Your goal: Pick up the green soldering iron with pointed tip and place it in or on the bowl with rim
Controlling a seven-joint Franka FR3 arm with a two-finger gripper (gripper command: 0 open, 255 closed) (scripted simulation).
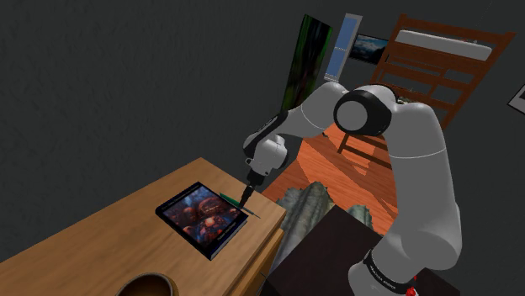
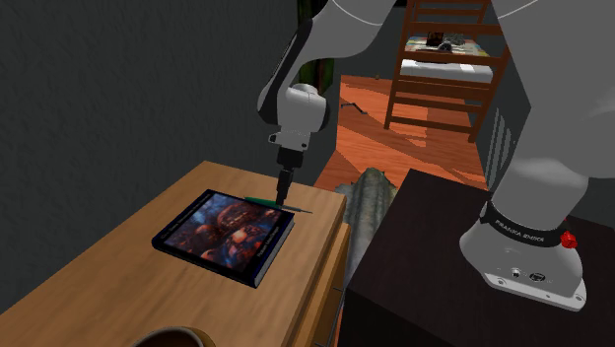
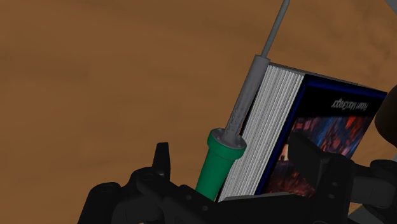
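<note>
A green-handled soldering iron (image 3: pixel 219 168) with a grey shaft and thin pointed tip lies on the wooden table (image 1: pixel 101 244), along the page edge of a dark picture-cover book (image 3: pixel 324 127). In the shoulder view the iron (image 1: pixel 236 202) sits by the book's (image 1: pixel 202 217) far corner, close to the table's edge. My gripper (image 3: pixel 232 162) is open and points down right over the handle, one finger (image 3: pixel 162 162) on the table side and the other over the book. In the second exterior view the gripper (image 2: pixel 283 195) hovers just above the iron (image 2: pixel 279 204). The bowl's rim (image 1: pixel 147 286) peeks in at the bottom edge.
The table (image 2: pixel 108 276) ends just beyond the iron, with drawers below. The dark stand (image 2: pixel 434 256) is beside it. A grey lumpy object (image 2: pixel 367 202) lies on the floor between them. A wooden bunk frame (image 2: pixel 444 59) stands far behind.
</note>
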